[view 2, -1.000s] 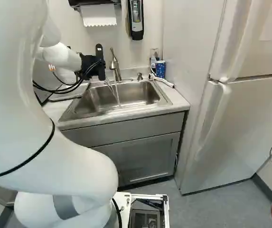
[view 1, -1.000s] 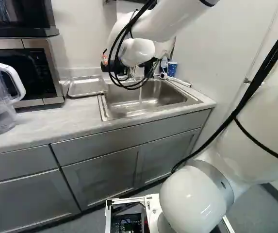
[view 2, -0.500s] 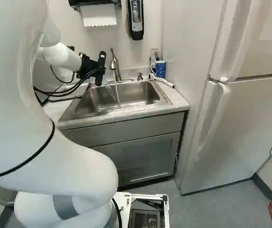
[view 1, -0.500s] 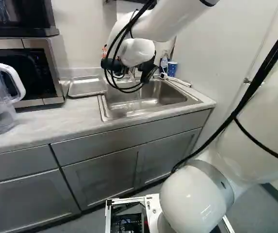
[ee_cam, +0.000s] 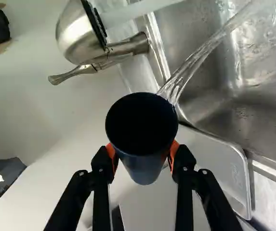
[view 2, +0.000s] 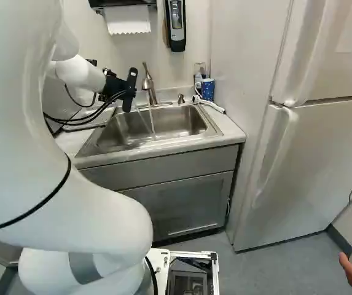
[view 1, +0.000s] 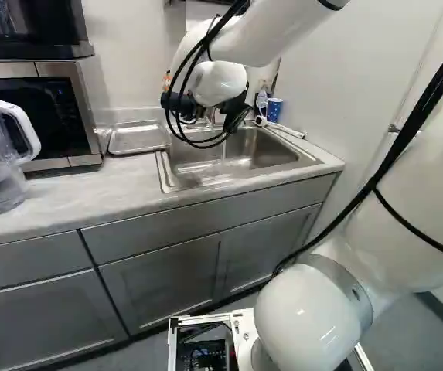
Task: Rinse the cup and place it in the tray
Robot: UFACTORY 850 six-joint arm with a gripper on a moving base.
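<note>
We found the gripper [ee_cam: 142,153] clamped on both sides of the dark cup [ee_cam: 144,167]. Both had tilted within the last second; water [ee_cam: 195,60] poured beside it into the sink [ee_cam: 268,118]. We judged rinsing under way.

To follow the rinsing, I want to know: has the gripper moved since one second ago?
Yes. Judged against the faucet in the right base view, the gripper is a little lower, with its upper end tilted toward the faucet.

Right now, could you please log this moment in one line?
hand: shut on cup | cup: pouring water into sink | faucet: running | tray: beside sink
</note>
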